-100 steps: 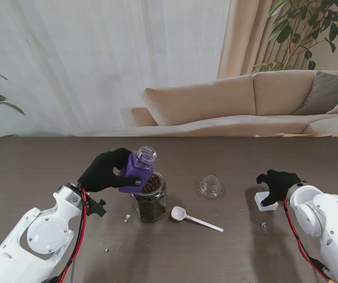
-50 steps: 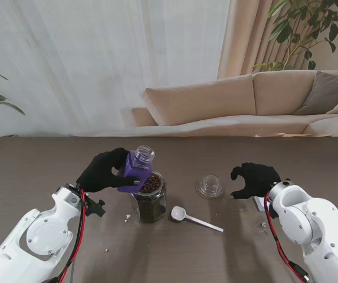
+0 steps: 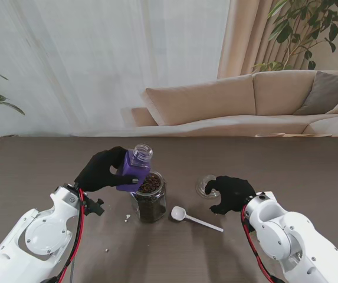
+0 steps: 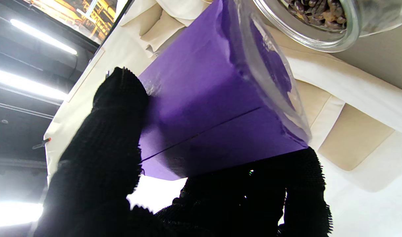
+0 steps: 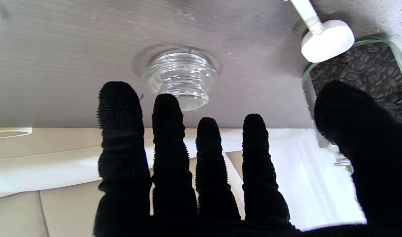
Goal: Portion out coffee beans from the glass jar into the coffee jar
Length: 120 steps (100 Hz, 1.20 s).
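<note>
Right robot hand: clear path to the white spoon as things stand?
Probably yes. The right robot hand is open and empty, the white spoon lies a little way from it on bare table, nothing between them.

Glass jar [image 3: 150,197] stood left of table [image 3: 33,165] centre, beans in it. Coffee jar [image 3: 134,170] sat tilted above its far-left rim, in left hand [image 3: 101,170]. Spoon [image 3: 193,219] lay just right of the glass jar; lid [image 3: 206,186] farther right and back, right hand [image 3: 232,193] beside it.
</note>
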### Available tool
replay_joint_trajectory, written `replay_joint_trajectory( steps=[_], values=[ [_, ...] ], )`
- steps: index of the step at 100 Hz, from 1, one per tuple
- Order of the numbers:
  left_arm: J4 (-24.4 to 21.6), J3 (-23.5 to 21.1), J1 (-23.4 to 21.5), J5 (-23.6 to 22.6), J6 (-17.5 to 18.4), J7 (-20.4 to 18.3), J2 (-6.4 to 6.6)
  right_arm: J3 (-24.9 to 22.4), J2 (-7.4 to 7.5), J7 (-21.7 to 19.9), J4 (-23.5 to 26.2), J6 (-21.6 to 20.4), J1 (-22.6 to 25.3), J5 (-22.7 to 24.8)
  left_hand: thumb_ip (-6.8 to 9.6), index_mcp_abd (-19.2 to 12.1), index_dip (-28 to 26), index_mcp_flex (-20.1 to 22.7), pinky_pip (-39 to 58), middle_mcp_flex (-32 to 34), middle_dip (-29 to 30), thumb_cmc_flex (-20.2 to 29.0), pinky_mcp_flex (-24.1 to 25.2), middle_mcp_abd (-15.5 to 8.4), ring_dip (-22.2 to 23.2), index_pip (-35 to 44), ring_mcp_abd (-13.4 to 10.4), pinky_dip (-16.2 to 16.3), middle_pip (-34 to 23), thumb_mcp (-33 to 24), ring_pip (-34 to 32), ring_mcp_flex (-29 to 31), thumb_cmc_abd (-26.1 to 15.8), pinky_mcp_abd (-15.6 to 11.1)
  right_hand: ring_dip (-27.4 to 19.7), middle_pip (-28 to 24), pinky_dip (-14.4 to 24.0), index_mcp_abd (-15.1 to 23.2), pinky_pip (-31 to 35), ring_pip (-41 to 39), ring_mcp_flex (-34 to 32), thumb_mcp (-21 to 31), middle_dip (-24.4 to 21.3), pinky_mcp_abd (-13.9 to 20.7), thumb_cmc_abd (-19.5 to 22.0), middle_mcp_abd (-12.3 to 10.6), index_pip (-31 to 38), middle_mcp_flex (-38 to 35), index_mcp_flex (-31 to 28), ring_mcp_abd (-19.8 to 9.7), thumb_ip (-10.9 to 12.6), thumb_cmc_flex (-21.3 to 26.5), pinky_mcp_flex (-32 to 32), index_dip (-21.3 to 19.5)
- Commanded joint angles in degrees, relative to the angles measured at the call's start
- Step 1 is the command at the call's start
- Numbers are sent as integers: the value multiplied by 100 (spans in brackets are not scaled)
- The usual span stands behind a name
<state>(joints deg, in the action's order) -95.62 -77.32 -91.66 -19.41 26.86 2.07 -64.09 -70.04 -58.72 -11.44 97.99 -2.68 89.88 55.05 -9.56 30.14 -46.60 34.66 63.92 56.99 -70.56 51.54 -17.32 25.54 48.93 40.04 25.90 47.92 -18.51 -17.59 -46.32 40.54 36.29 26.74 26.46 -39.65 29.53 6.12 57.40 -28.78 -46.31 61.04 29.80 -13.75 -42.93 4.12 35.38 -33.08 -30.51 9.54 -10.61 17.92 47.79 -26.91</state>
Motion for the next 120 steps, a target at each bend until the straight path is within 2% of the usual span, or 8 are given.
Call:
replay_joint_trajectory(
  steps=[1, 17, 57, 114, 120],
  values=[
    [-27, -47, -44, -17, 40, -78, -21, 150, -97, 39, -41, 132, -10, -15, 423, -269, -425, 344, 337, 406, -149, 1175, 63, -555, 90, 2406, 162, 167, -426, -1722, -53, 189, -856, -377, 159, -165, 145, 178, 306, -240, -172, 306, 142, -98, -330, 7, 102, -160, -177, -62, 10, 89, -2485, 99],
    [-60, -107, -97, -17, 86, -82, -17, 456, -137, 349, -152, 382, -60, 24, 423, -274, -428, 348, 338, 408, -147, 1171, 60, -560, 89, 2411, 155, 168, -425, -1726, -51, 189, -855, -374, 463, -393, 212, 252, 521, -874, -363, 365, 356, -101, -633, -24, 178, -358, -498, -132, -52, -59, -2361, 112],
    [-60, -135, -143, 28, 131, -27, -33, 1269, -191, 639, -587, 1028, -373, -65, 421, -261, -426, 355, 338, 416, -148, 1171, 65, -551, 91, 2401, 176, 171, -428, -1740, -53, 195, -847, -361, 728, -510, 330, 220, 875, -1492, -617, 499, 519, -66, -832, -12, 225, -496, -722, -236, -34, 95, -2170, 111],
    [-139, -150, -210, 11, 88, 3, -38, 2058, -294, 1065, -1270, 1562, -871, -284, 417, -263, -432, 351, 337, 410, -150, 1166, 71, -548, 95, 2396, 175, 174, -428, -1739, -55, 187, -850, -363, 699, -553, 334, -52, 989, -1520, -734, 477, 575, -80, -767, -6, 271, -612, -737, -253, -40, 46, -2058, 108],
    [-144, -151, -215, 5, 80, -1, -37, 2021, -288, 1060, -1213, 1605, -830, -251, 419, -270, -435, 349, 338, 411, -152, 1169, 70, -553, 95, 2400, 168, 174, -430, -1740, -56, 189, -851, -366, 699, -557, 328, -94, 996, -1528, -761, 486, 575, -81, -762, -3, 271, -626, -710, -253, -38, 55, -2043, 114]
  ],
)
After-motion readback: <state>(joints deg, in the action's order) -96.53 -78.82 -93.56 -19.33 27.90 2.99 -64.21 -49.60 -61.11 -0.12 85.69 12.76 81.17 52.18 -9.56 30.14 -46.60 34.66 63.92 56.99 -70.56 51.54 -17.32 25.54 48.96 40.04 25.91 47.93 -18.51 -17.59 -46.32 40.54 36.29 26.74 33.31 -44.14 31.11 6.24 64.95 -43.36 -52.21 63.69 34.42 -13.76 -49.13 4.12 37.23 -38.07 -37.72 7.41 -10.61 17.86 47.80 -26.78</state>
